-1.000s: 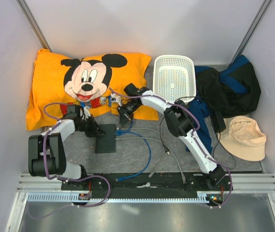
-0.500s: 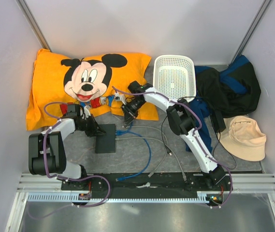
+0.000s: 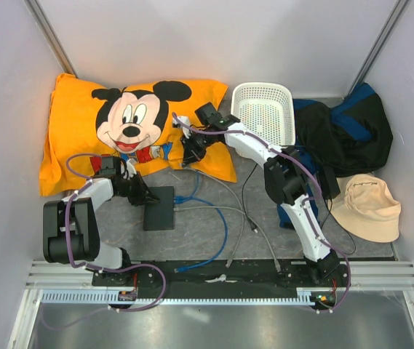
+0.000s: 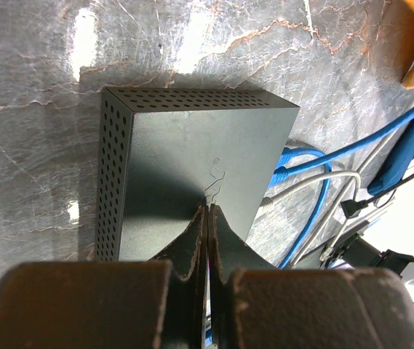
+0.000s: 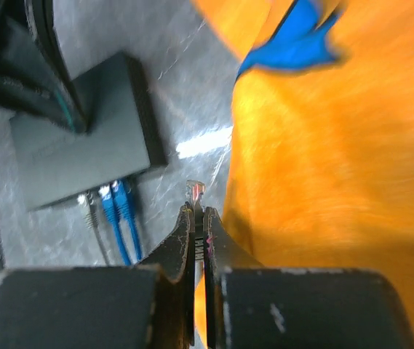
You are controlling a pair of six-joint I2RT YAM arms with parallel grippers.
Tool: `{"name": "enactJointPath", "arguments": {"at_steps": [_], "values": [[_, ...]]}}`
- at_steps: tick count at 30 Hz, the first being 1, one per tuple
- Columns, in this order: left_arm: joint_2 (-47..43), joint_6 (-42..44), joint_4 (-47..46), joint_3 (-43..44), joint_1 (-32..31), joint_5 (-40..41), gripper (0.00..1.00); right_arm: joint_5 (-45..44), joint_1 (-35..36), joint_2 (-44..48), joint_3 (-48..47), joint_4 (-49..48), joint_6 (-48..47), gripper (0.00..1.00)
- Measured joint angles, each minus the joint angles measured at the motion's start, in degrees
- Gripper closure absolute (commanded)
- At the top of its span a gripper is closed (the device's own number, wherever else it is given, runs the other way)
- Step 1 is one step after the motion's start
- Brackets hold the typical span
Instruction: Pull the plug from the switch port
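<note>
My left jaws are clenched, tips pressed on the lid of the switch [image 4: 192,153], a dark grey box lying left of the table's [image 3: 119,225] centre, just beside the near edge of the orange Mickey Mouse pillow [image 3: 76,138]. My right jaws pinch a small clear plug [image 5: 196,191], apart from the box. Two blue cables [image 5: 119,218] and a pale cable [image 5: 90,214] sit in its sockets. A faint mark on the lid is unreadable.

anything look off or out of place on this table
The flat dark-grey switch box sits amid clutter: loose blue and grey cables sprawl across the table, and one small clear plug is pinched in the right fingers above the orange Mickey Mouse pillow. Nothing looks damaged or spilled.
</note>
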State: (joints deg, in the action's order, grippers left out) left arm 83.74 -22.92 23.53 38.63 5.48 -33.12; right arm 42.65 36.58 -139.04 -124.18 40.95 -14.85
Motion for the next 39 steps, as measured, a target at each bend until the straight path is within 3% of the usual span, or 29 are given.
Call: {"name": "enactJointPath", "arguments": {"at_steps": [8,24,25,26,27,30,39], "values": [[0.0,0.0,0.0,0.0,-0.1,0.0,0.98,-7.9,-0.1,1.8,4.1,-2.8,-1.4,1.00],[-0.1,0.0,-0.1,0.0,-0.1,0.0,0.98,-19.4,0.0,8.0,17.2,2.5,-9.1,1.00],[-0.1,0.0,-0.1,0.0,-0.1,0.0,0.98,-19.8,0.0,8.3,18.1,2.5,-9.3,0.98],[-0.1,0.0,-0.1,0.0,-0.1,0.0,0.98,-20.4,0.0,8.9,18.8,2.5,-9.5,0.90],[-0.1,0.0,-0.1,0.0,-0.2,0.0,0.98,-20.8,0.0,9.3,19.2,2.6,-9.6,0.65],[-0.1,0.0,-0.1,0.0,-0.2,0.0,0.98,-22.9,0.1,11.2,20.0,3.5,-9.5,0.43],[0.1,0.0,-0.1,0.0,-0.2,-0.1,0.98,-25.1,-2.4,25.5,26.4,2.6,-7.8,0.49]]}}
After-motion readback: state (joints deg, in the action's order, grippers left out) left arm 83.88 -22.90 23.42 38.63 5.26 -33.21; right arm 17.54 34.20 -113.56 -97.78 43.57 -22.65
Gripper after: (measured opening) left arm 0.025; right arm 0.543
